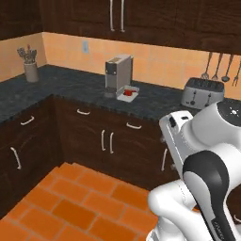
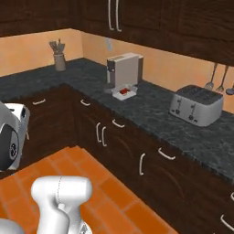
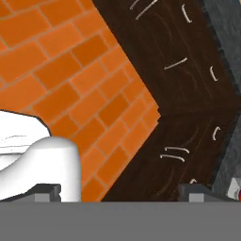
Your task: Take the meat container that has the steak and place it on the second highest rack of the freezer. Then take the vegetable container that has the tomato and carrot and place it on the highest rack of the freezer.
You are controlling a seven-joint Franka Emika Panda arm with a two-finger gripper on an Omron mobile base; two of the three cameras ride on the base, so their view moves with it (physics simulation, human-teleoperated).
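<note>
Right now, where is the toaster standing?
The toaster stands on the dark counter at the right of both base views, to the right of the coffee machine, below the hanging utensils.

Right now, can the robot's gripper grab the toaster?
Probably not. The open gripper points down at the orange floor and cabinet doors, while the toaster sits up on the counter, well beyond the folded arm.

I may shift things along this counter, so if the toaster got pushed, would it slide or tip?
The toaster looks low and wide with a flat base, so it would probably slide rather than tip. Its shiny metal sides may be slippery to grip. It sits clear of the coffee machine, so a short push should not knock that.
</note>
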